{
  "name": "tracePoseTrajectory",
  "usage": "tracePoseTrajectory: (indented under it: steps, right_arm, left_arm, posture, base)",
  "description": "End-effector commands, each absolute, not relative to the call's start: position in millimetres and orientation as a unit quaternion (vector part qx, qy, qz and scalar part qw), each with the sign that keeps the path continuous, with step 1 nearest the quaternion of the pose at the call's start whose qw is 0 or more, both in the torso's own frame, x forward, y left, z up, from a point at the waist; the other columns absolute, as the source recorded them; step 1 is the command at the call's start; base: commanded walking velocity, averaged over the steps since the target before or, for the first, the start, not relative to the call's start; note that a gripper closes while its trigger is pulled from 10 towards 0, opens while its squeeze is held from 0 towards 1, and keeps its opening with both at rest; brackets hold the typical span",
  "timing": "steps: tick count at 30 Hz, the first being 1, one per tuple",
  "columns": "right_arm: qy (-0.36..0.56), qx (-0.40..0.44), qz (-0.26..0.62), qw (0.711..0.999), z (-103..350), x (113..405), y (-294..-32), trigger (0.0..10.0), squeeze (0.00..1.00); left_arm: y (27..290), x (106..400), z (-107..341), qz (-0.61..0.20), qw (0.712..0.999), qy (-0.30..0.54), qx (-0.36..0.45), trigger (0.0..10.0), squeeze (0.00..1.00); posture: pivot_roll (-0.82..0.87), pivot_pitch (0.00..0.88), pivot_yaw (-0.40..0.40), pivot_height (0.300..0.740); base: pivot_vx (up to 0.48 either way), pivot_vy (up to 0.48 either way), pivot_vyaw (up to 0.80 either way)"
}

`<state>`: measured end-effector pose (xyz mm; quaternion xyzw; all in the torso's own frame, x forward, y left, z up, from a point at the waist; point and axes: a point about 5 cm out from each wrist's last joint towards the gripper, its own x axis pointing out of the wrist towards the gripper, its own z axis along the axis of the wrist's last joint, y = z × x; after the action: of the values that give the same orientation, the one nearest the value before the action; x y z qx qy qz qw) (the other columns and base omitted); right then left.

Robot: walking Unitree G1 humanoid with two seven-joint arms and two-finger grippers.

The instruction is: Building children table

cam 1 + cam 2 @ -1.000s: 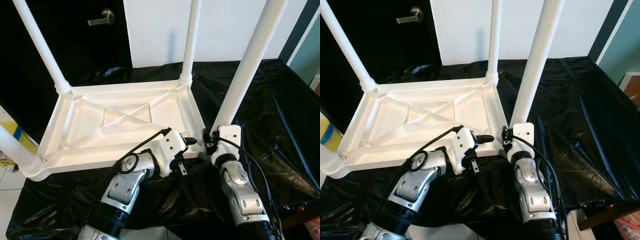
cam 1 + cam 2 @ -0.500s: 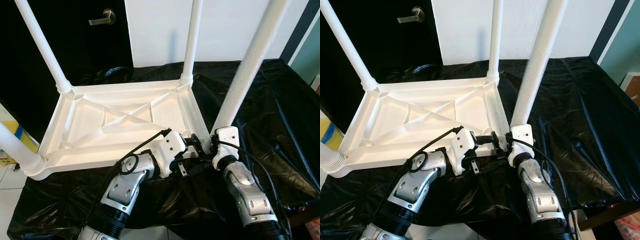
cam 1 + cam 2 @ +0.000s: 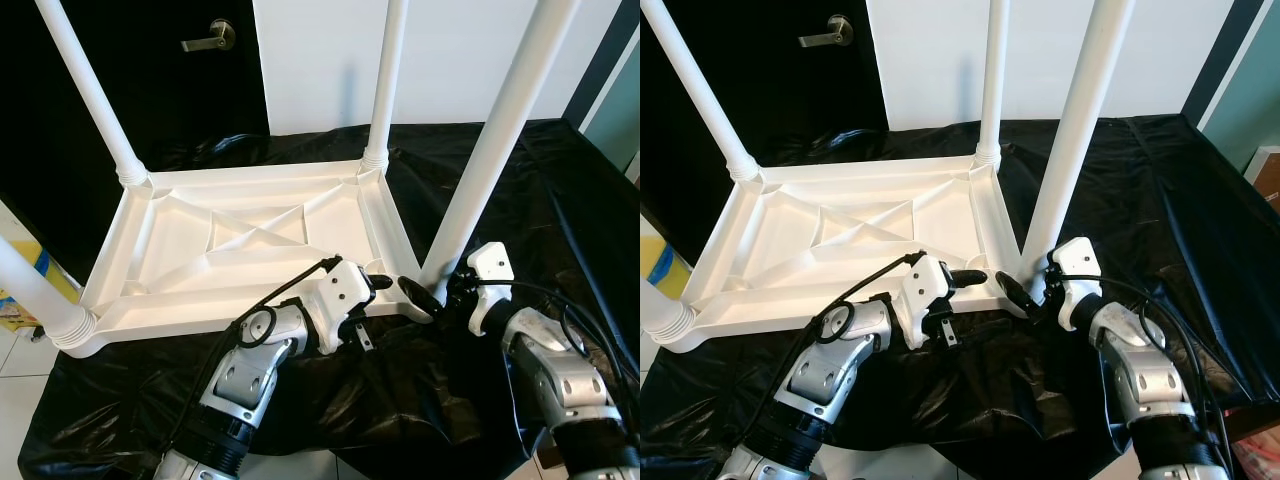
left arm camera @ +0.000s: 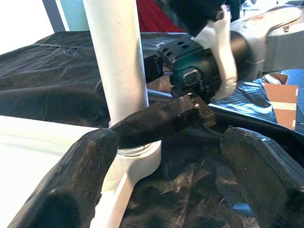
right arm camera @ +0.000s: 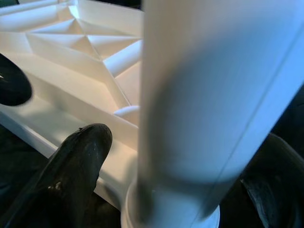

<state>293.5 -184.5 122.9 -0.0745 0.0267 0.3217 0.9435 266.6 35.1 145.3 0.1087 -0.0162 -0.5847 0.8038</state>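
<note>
A white plastic children's table [image 3: 200, 318] lies upside down on a black sheet, its legs pointing up. The near-right leg [image 3: 490, 150] rises from the corner closest to both arms. My right gripper [image 3: 430, 291] reaches in from the right. Its black fingers [image 5: 78, 164] sit either side of this leg's base [image 5: 190, 95], with a small gap showing on one side. My left gripper [image 3: 378, 294] is at the table's near rim just left of that corner. It is open, its fingers [image 4: 71, 190] spread wide and facing the leg base [image 4: 118, 61], with nothing held.
The black sheet [image 3: 560, 200] covers the whole work surface and drapes over its near edge. A dark door with a lever handle [image 3: 212, 38] and a white wall stand behind. Three other legs [image 3: 385, 80] stand upright. Pale floor and a yellow-blue object [image 3: 22, 272] lie at the left.
My right arm has swung out to the right, so its gripper now reaches the leg base from the side rather than from the front. The left gripper has stayed put.
</note>
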Motion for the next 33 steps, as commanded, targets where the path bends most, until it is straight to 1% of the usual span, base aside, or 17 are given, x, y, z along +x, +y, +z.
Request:
tracePoseTrajectory:
  steps: [1,3,6,7,8,20,21,22,23,27,29,32,33]
  right_arm:
    - [0.031,-0.082,0.333,0.939,120.4,294.0,-182.8,10.0,0.00]
    - [0.039,-0.084,0.348,0.933,117.5,301.0,-179.4,10.0,0.00]
    - [0.042,-0.087,0.356,0.929,115.8,303.8,-177.0,10.0,0.00]
    - [0.043,-0.086,0.365,0.926,114.0,306.4,-174.3,6.0,0.00]
    - [0.047,-0.086,0.372,0.923,111.7,308.0,-172.4,0.0,0.00]
    - [0.062,-0.085,0.384,0.917,102.7,307.9,-179.3,0.0,0.00]
    - [0.065,-0.084,0.377,0.920,101.4,308.0,-182.0,9.0,0.00]
    - [0.067,-0.082,0.372,0.922,100.6,308.0,-183.7,9.0,0.00]
    - [0.067,-0.079,0.365,0.925,99.9,308.3,-185.2,10.0,0.00]
    - [0.063,-0.072,0.344,0.934,98.9,308.4,-186.4,10.0,0.00]
    - [0.063,-0.072,0.344,0.934,98.9,308.4,-186.4,10.0,0.00]
    - [0.065,-0.084,0.299,0.948,95.0,307.5,-184.8,10.0,0.00]
    - [0.065,-0.084,0.299,0.948,95.0,307.5,-184.8,10.0,0.00]
  left_arm:
    - [36.9,271.6,144.0,-0.549,0.828,-0.014,0.112,10.0,0.00]
    - [36.7,272.1,144.4,-0.550,0.828,-0.014,0.113,10.0,0.00]
    - [36.5,272.3,144.6,-0.550,0.827,-0.015,0.114,10.0,0.00]
    - [36.3,272.5,145.0,-0.549,0.828,-0.015,0.114,10.0,0.00]
    - [36.1,272.9,145.6,-0.548,0.828,-0.016,0.114,10.0,0.00]
    - [37.9,271.4,143.6,-0.542,0.832,-0.014,0.114,10.0,0.00]
    - [38.0,270.9,142.4,-0.543,0.832,-0.012,0.117,10.0,0.00]
    - [38.0,270.5,141.7,-0.544,0.831,-0.010,0.120,10.0,0.00]
    - [37.9,270.6,141.2,-0.544,0.830,-0.009,0.121,10.0,0.00]
    - [37.4,270.7,141.3,-0.545,0.829,-0.009,0.120,10.0,0.00]
    - [37.4,270.7,141.3,-0.545,0.829,-0.009,0.120,10.0,0.00]
    - [37.2,270.2,141.0,-0.546,0.829,-0.009,0.120,10.0,0.00]
    - [37.2,270.2,141.0,-0.546,0.829,-0.009,0.120,10.0,0.00]
  posture:
    - [-0.13,0.000,0.003,0.740]
    - [-0.13,0.000,0.004,0.740]
    - [-0.12,0.000,0.004,0.740]
    - [-0.12,0.000,0.002,0.740]
    - [-0.11,0.000,-0.004,0.740]
    - [-0.11,0.000,-0.015,0.740]
    - [-0.11,0.000,-0.015,0.740]
    - [-0.11,0.000,-0.014,0.740]
    - [-0.11,0.000,-0.013,0.740]
    - [-0.12,0.000,-0.012,0.740]
    - [-0.12,0.000,-0.012,0.740]
    - [-0.12,0.000,-0.011,0.740]
    - [-0.12,0.000,-0.011,0.740]
  base:
    - [0.000,0.000,0.00]
    - [0.000,0.000,0.00]
    - [0.000,0.000,0.00]
    - [0.000,0.000,0.00]
    - [0.000,0.000,0.00]
    - [0.000,0.000,0.00]
    - [0.000,0.000,0.00]
    - [0.000,0.000,0.00]
    - [0.000,0.000,0.00]
    - [0.000,0.000,0.00]
    - [0.000,0.000,0.00]
    - [0.000,0.000,0.00]
    - [0.000,0.000,0.00]
